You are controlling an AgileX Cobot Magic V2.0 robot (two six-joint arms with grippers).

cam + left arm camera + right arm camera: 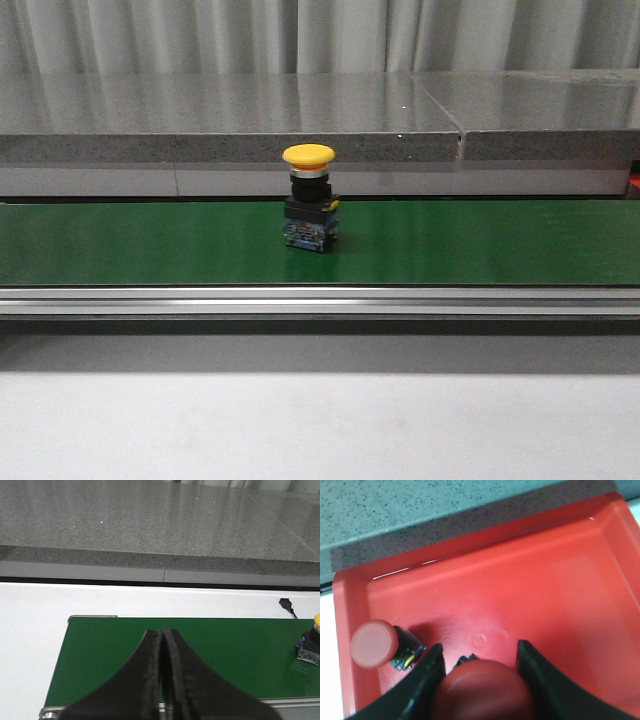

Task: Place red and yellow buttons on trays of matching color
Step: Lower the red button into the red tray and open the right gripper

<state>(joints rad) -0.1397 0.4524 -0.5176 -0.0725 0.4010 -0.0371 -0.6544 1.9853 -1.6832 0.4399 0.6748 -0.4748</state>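
- A yellow button stands upright on the green belt, near the middle of the front view, mushroom cap on top and its black and clear block underneath.
- In the left wrist view the left gripper has its 2 black fingers pressed together with nothing between them; it sits over one end of the belt.
- The same yellow button shows only partly at the edge of that view, well apart from the closed jaws.
- A small black cable end lies on the white table beside the belt.
- The right gripper is over the red tray, its jaws apart on either side of a red button whose round cap fills the gap between them; whether the fingers touch the cap, I cannot tell.
- A 2nd red button stands upright on the tray floor, near a corner, just beside 1 finger.
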